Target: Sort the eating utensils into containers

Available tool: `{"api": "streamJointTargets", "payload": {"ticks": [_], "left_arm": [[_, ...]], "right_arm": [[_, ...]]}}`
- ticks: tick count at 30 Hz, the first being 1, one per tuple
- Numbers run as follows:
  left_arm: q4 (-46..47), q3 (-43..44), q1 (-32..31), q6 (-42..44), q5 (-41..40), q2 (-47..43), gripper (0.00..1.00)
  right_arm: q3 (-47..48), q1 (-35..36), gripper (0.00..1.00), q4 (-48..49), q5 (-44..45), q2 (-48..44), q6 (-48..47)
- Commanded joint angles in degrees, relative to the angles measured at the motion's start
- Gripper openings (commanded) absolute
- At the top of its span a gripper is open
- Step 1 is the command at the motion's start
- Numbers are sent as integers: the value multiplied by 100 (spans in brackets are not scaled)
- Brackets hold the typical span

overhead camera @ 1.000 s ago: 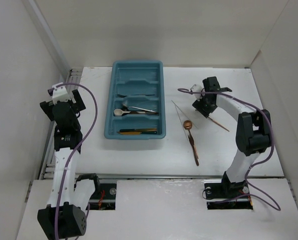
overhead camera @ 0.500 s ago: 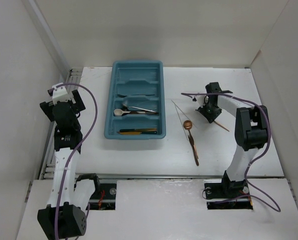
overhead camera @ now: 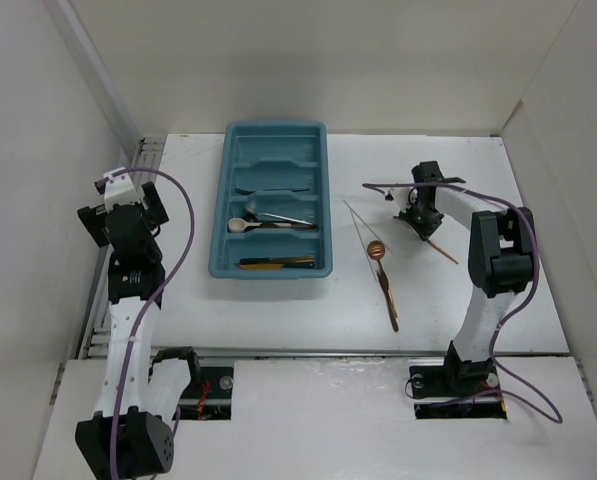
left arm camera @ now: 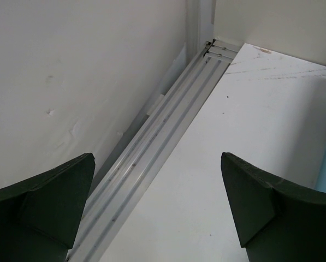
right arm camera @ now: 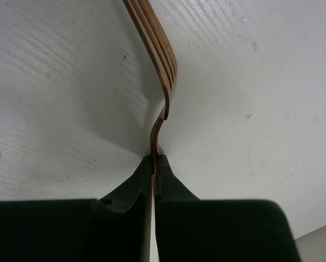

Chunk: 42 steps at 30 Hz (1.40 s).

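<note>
The teal tray (overhead camera: 219, 222) stands at the table's middle left; a pale spoon (overhead camera: 239, 225), silver pieces (overhead camera: 286, 214) and dark and gold pieces (overhead camera: 276, 263) lie in its near slots. A copper spoon (overhead camera: 385, 280) and a thin chopstick (overhead camera: 359, 224) lie on the table right of it. My right gripper (overhead camera: 424, 220) (right arm camera: 156, 158) is down at the table, shut on the neck of a copper fork (right arm camera: 164, 71), whose handle (overhead camera: 444, 252) pokes out toward the near right. My left gripper (overhead camera: 128, 196) (left arm camera: 157, 207) hangs open and empty by the left wall.
A metal rail (left arm camera: 152, 147) runs along the table's left edge beside the white wall (left arm camera: 70, 71). White enclosure walls close in the back and both sides. A purple cable (overhead camera: 183, 240) loops off the left arm.
The right gripper has come down onto the table and closed on the copper fork. The left arm has barely shifted.
</note>
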Motion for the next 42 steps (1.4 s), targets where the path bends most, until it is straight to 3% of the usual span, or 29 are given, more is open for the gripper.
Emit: {"api": "streamJointTargets", "payload": {"ticks": [1, 6, 11, 17, 22, 27, 37, 38, 41, 42], "left_arm": [[-24, 190, 31, 58, -116, -171, 100], [-86, 190, 31, -3, -55, -224, 100], [-200, 190, 31, -178, 112, -154, 100], [-323, 304, 31, -179, 253, -101, 100], [-429, 357, 31, -284, 253, -101, 100], [-552, 357, 31, -337, 253, -101, 100], [-552, 296, 31, -398, 253, -101, 100], [-552, 296, 31, -399, 253, -49, 100], [-500, 296, 31, -399, 253, -49, 100], [-499, 296, 31, -399, 253, -49, 100]], "right_arm": [[58, -42, 0, -44, -319, 17, -12], [497, -42, 0, -44, -266, -712, 155], [1507, 598, 0, 62, 199, -995, 155], [3841, 1862, 0, 140, 506, 14, 155], [5216, 2813, 0, 1290, 911, 1331, -29], [5482, 3359, 0, 2442, 798, 2027, -82], [5447, 3526, 1, 2241, 499, 2801, 375], [5386, 3596, 5, 2241, 499, 2802, 375], [5271, 3719, 38, 2328, 499, 2855, 506], [5271, 3720, 58, 2329, 499, 2855, 507]]}}
